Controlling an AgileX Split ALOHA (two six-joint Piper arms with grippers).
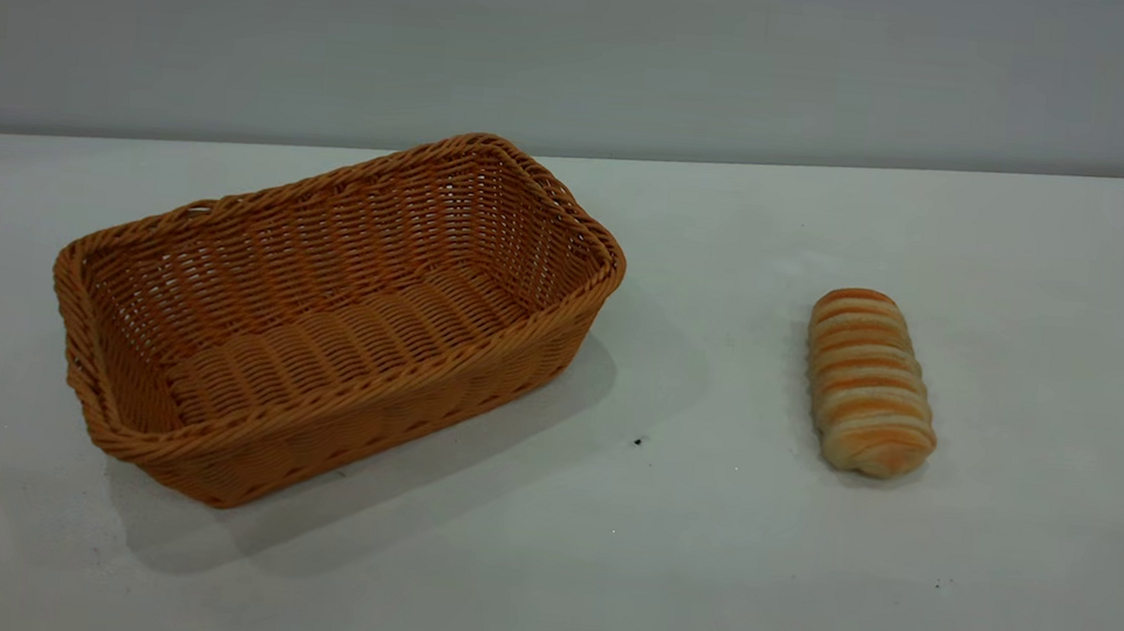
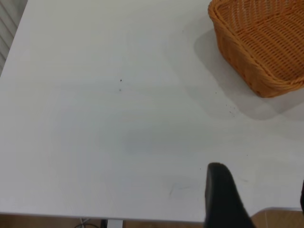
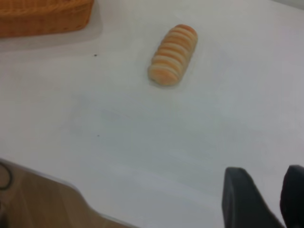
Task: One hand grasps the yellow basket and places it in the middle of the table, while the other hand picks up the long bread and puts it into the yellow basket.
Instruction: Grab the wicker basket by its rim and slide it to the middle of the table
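- Two things wait on the table [image 1: 1002,591]: the yellow basket [image 1: 331,322] on the left half and the long bread [image 1: 870,382] on the right half, well apart, nothing gripped yet.
- You see no arm in the exterior view; both grippers show only in their own wrist views, high above the table near its edge.
- Left gripper [image 2: 259,199]: one dark finger shows and only a sliver of the other at the picture edge, with a wide gap between them, so I judge it open and empty. The basket is ahead of it and off to one side, well apart, only one corner in view.
- Right gripper [image 3: 263,197]: two dark fingers with a gap between, open, holding nothing. The bread lies ahead of it, well apart.
- Key relation: the bread is on the right arm's side and the basket on the left arm's side, so left arm takes the basket, right arm takes the bread.
- Bread long axis runs approx. away from the right gripper, slightly slanted; you should close the fingers across the short width, not along the length.
- Basket lies diagonal, long axis from near-left to far-right; it sits left of the centre, so it must move right first.
- Basket is empty; task is at its start, in my judgement.
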